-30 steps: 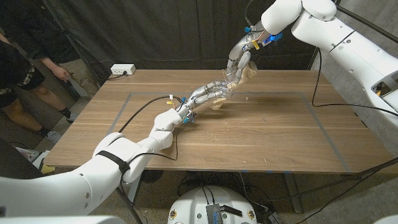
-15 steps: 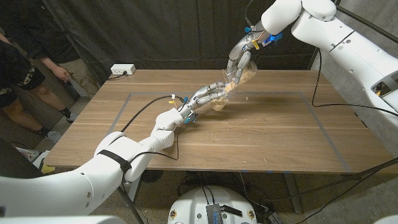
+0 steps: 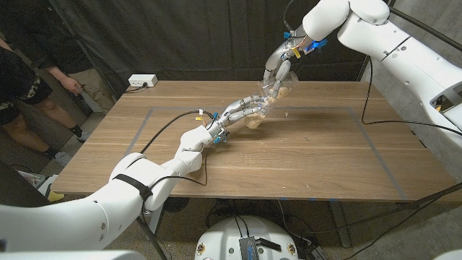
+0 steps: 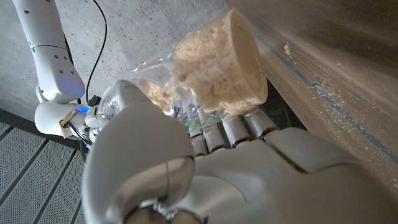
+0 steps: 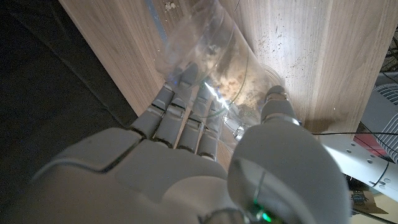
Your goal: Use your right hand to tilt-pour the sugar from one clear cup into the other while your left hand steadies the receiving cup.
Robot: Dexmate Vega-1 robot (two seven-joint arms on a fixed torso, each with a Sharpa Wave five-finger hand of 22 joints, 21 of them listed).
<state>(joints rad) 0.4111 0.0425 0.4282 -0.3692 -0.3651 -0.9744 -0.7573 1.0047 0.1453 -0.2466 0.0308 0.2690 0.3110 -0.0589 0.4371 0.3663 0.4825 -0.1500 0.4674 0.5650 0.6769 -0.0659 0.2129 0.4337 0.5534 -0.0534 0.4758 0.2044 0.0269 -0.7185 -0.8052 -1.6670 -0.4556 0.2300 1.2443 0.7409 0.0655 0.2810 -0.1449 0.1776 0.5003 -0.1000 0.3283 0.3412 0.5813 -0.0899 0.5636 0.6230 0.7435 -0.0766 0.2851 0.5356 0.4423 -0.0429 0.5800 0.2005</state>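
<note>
The right hand (image 3: 279, 71) grips the tilted clear plastic sugar cup (image 3: 281, 88) (thin, probably crushable; best held mid-wall), the left hand (image 3: 242, 110) clasping the clear receiving cup (image 3: 256, 115).

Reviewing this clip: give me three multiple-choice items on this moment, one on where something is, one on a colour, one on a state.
1. Where is the receiving cup?
A. Above the table, in the left hand
B. At the table's near edge, untouched
C. Lifted over the power strip

2. What colour is the sugar?
A. Pure white
B. Light tan
C. Dark green

3. How does the right hand hold the pouring cup?
A. Upright on the table
B. Tilted, mouth down toward the receiving cup
C. Lying empty on its side on the table

Answers: 1 A, the head view shows the left hand around the cup above the wood. 2 B, the left wrist view shows tan grains. 3 B, the head view shows the cup slanted above the lower cup.
</note>
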